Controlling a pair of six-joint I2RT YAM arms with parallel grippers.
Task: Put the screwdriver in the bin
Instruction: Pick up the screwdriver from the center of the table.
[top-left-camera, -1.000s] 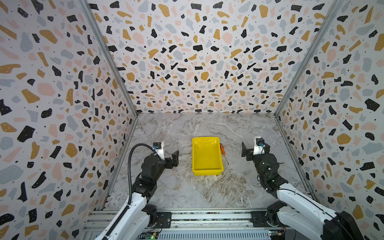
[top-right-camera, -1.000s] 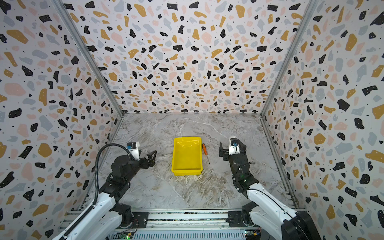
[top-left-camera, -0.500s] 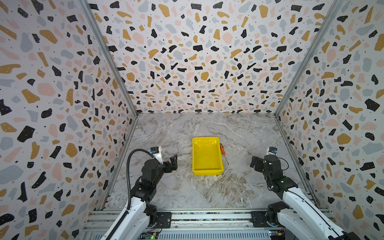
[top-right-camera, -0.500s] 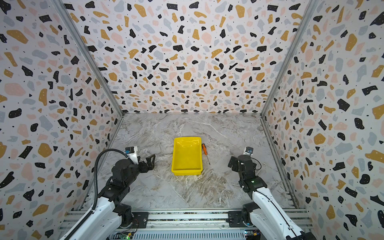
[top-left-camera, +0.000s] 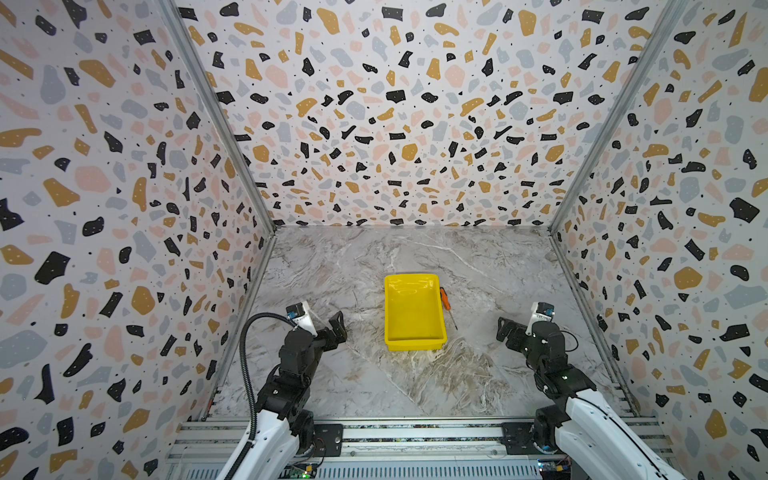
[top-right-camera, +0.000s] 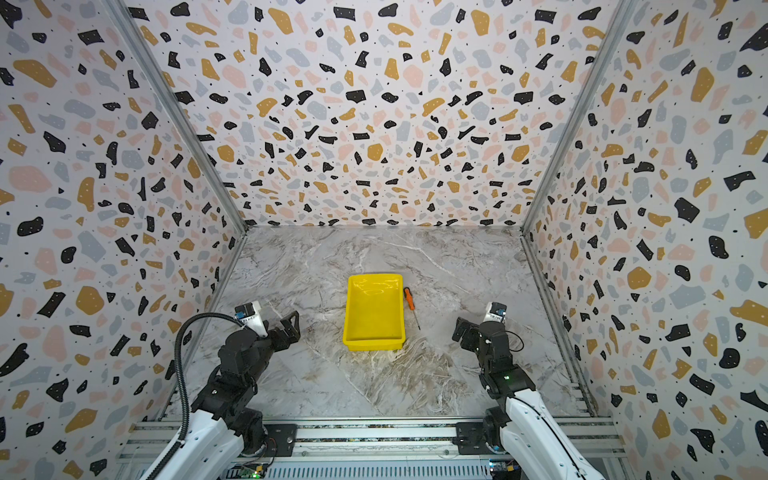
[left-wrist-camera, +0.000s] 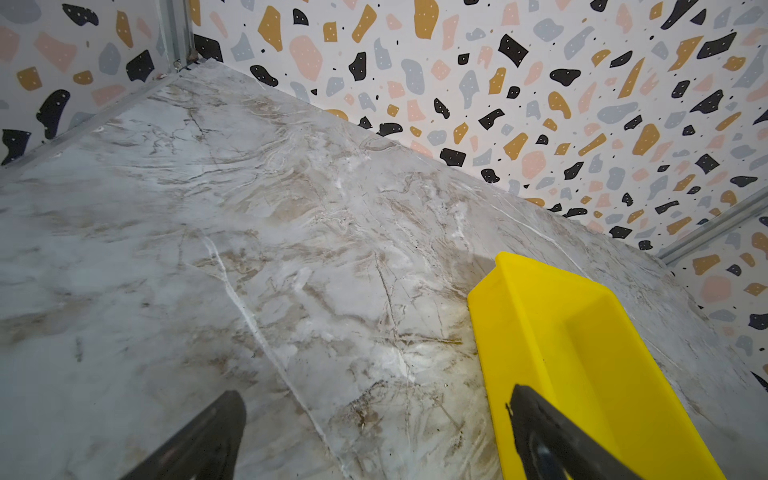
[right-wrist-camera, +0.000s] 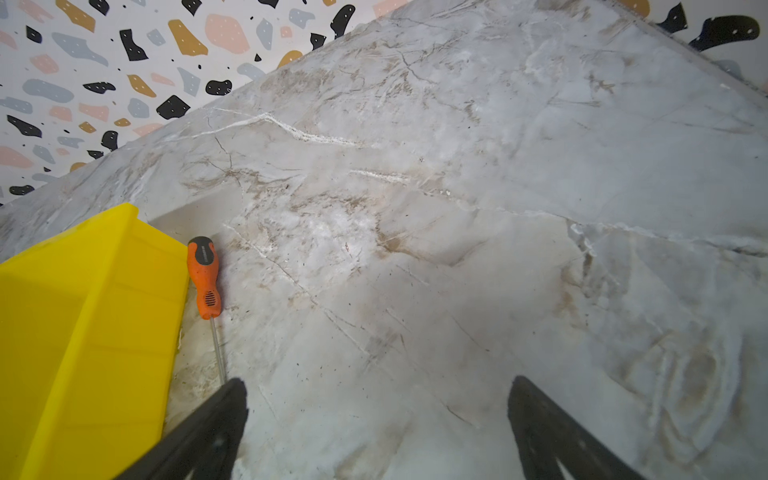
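The yellow bin (top-left-camera: 414, 344) (top-right-camera: 372, 344) sits mid-table with nothing inside. The orange-handled screwdriver (top-left-camera: 445, 299) (top-right-camera: 409, 300) lies on the marble just outside the bin's right wall, shaft pointing toward the front. In the right wrist view the screwdriver (right-wrist-camera: 203, 274) lies along the bin (right-wrist-camera: 83, 311). My right gripper (top-left-camera: 508, 332) (top-right-camera: 463, 330) (right-wrist-camera: 379, 383) is open and empty, right of the bin and short of the shaft tip. My left gripper (top-left-camera: 337, 326) (top-right-camera: 293, 326) (left-wrist-camera: 376, 397) is open and empty, left of the bin (left-wrist-camera: 582, 353).
Patterned walls (top-left-camera: 124, 249) enclose the marble table (top-left-camera: 415, 386) on the left, back and right. A metal rail (top-left-camera: 415, 434) runs along the front edge where both arms are mounted. A black cable (top-left-camera: 249, 353) loops beside the left arm.
My right gripper has drawn back from beside the screwdriver toward the front and right. My left gripper has also dropped back slightly toward the front. Bin and screwdriver have not moved.
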